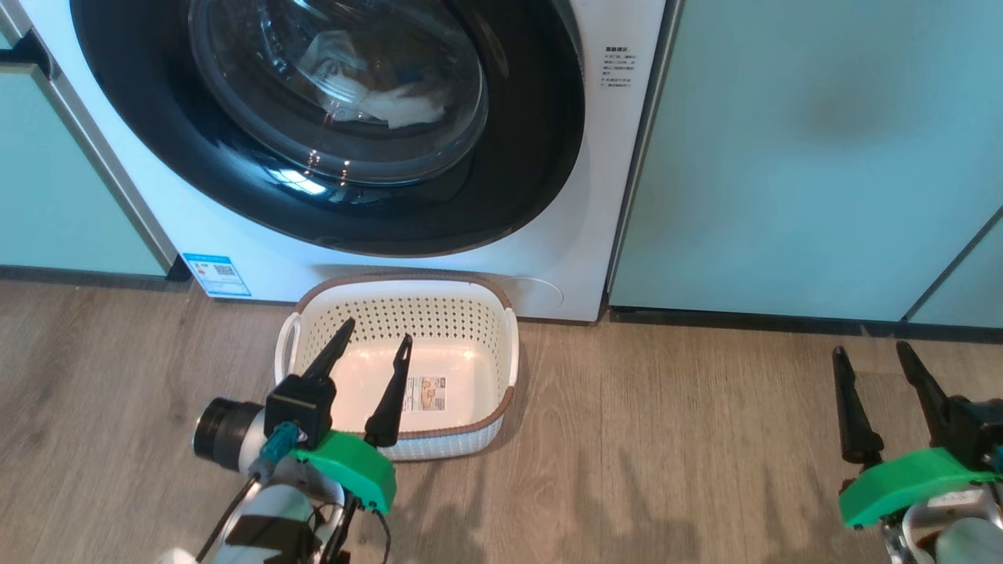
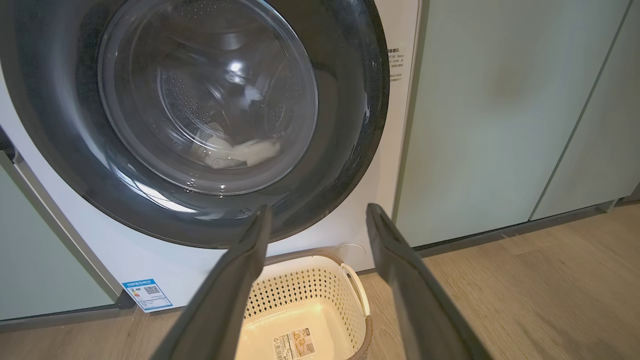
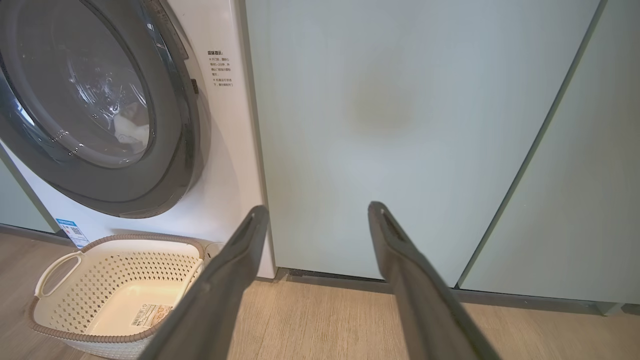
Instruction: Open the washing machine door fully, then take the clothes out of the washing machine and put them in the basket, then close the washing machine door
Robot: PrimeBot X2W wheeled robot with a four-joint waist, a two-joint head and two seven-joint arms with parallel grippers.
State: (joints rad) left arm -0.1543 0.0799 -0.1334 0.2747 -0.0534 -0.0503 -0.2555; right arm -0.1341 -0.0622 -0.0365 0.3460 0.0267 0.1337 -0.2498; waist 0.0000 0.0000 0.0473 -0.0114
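Note:
The white washing machine (image 1: 235,251) fills the upper left of the head view. Its black-rimmed round door (image 1: 541,141) is closed against the front. Through the glass, pale clothes (image 1: 400,106) lie in the drum; the left wrist view shows the clothes (image 2: 250,150) too. The cream perforated basket (image 1: 470,313) sits on the floor just below the door, with nothing in it but a label sticker. My left gripper (image 1: 376,329) hovers open over the basket's near side. My right gripper (image 1: 870,352) is open at the lower right, well away from the machine.
Pale green cabinet panels (image 1: 799,157) stand right of the machine, and another (image 1: 47,196) stands to its left. Wood-look floor (image 1: 666,439) spreads between the basket and my right gripper. A blue label (image 1: 218,274) marks the machine's lower left corner.

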